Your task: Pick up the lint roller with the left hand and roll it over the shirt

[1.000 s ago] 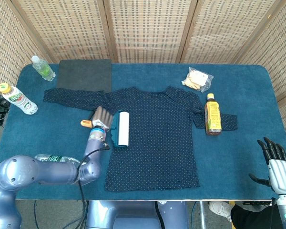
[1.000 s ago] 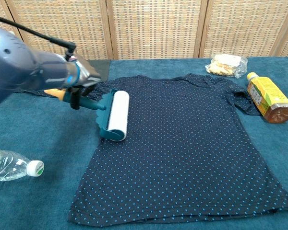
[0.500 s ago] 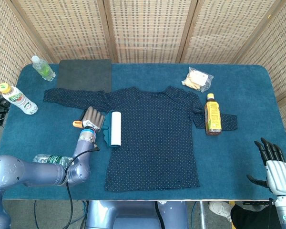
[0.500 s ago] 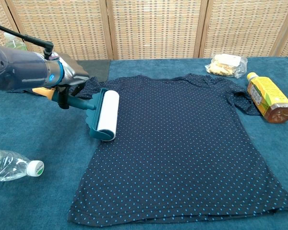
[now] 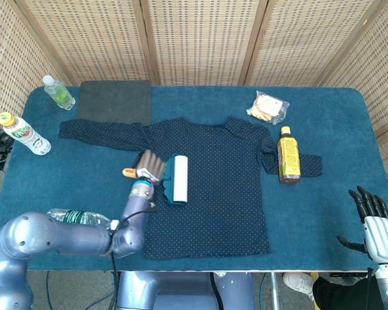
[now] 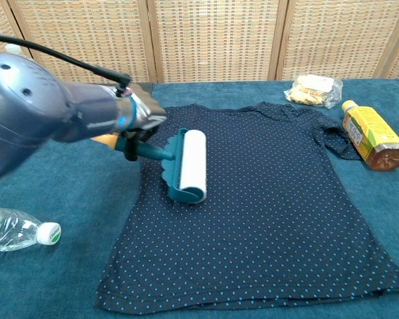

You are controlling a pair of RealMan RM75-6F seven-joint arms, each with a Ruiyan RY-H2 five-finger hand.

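Observation:
A dark blue dotted shirt [image 5: 213, 174] [image 6: 266, 199] lies flat in the middle of the table. My left hand [image 5: 149, 169] [image 6: 138, 116] grips the handle of the lint roller [image 5: 178, 179] [image 6: 189, 166], a teal frame with a white roll. The roll lies on the shirt's left chest area, its axis running front to back. My right hand [image 5: 374, 223] hangs at the table's front right corner, fingers spread, holding nothing; the chest view does not show it.
A brown drink bottle [image 5: 288, 156] [image 6: 372, 136] lies on the shirt's right sleeve. A snack bag [image 5: 268, 107] [image 6: 314, 90] sits behind it. A clear bottle [image 5: 74, 216] [image 6: 16, 232] lies front left. Two upright bottles [image 5: 26, 135] stand far left beside a dark mat [image 5: 115, 102].
My left hand has rolled the lint roller rightward, from the shirt's left edge onto its chest. Half a second before that it had moved left. The right hand stayed put.

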